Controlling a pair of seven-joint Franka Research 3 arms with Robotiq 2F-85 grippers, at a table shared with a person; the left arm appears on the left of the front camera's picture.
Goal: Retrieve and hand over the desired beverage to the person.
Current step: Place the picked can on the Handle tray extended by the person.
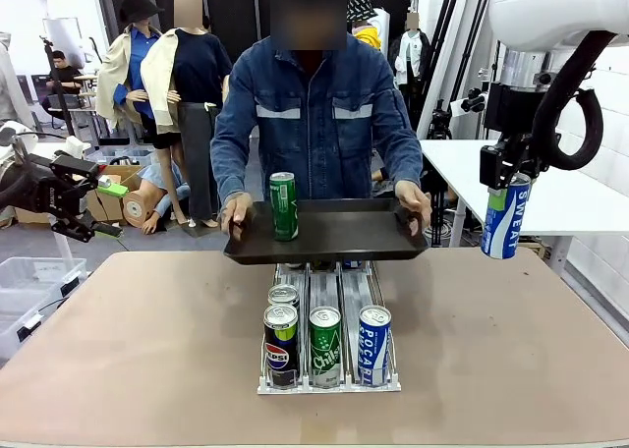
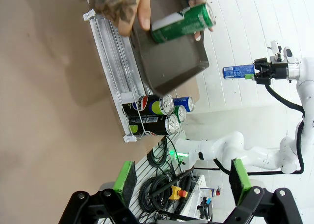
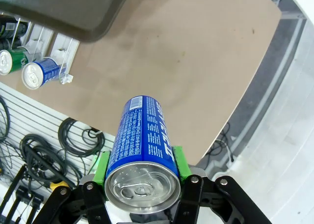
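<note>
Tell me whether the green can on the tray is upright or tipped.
Upright: the green can stands on its base on the black tray held by the person.

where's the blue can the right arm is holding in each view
Front view: blue can at the right edge, hanging upright over the table's right side.
Left wrist view: blue can small, at right, lying sideways.
Right wrist view: blue can bottom centre, between green pads.
Shared landmark: the black tray.

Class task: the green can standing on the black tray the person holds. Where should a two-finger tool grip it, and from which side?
Probably grip the green can across its round body, about mid-height, coming from the robot's side. It stands upright on the tray, near that side's rim, while the person's hands hold both tray ends, so those sides are blocked.
</note>
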